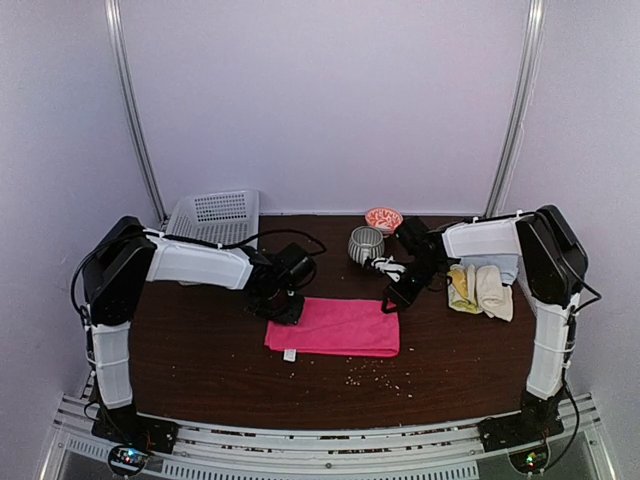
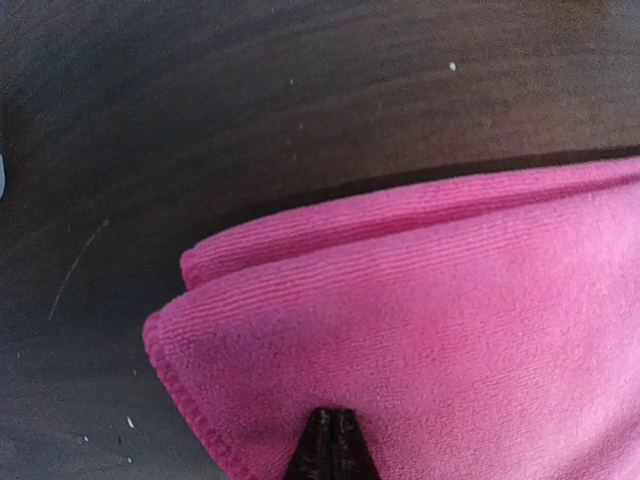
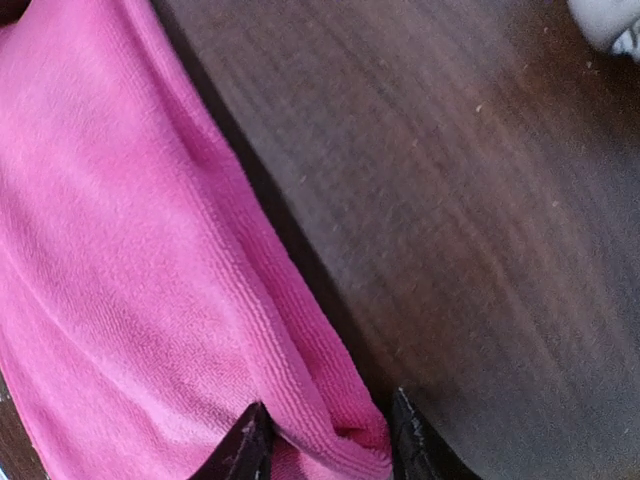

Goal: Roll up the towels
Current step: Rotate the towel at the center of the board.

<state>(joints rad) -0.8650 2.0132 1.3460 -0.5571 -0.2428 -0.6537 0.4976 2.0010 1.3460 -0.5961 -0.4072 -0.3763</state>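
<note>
Looking down on a dark wooden table (image 1: 200, 350). Finding the bright pink towel (image 1: 333, 327) lying flat near the table's middle, folded into a rectangle, two layers showing along its edge, a small white tag (image 1: 289, 354) at the near side. Finding a white perforated basket (image 1: 213, 216) at the far left. Finding, at the right, a heap of towels touching one another: yellow towel (image 1: 461, 288), cream towel (image 1: 492, 290), pale blue-grey towel (image 1: 497, 266) behind.

Pressing the left gripper (image 1: 283, 305) onto the pink towel's far left corner, fingertips (image 2: 320, 450) squeezed together with no gap; not managing to tell whether any cloth is caught between them.

Straddling the far right corner with the right gripper (image 1: 395, 298), jaws standing partway apart, one fingertip (image 3: 246, 440) resting on pink cloth, the other over bare wood just beside the hem, a ridge of hem sitting between, not visibly pinched.

Noting a striped cup (image 1: 366, 244) and a pink-and-white bowl (image 1: 383, 218) at the far side, and pale crumbs (image 1: 375, 375) near the front.
</note>
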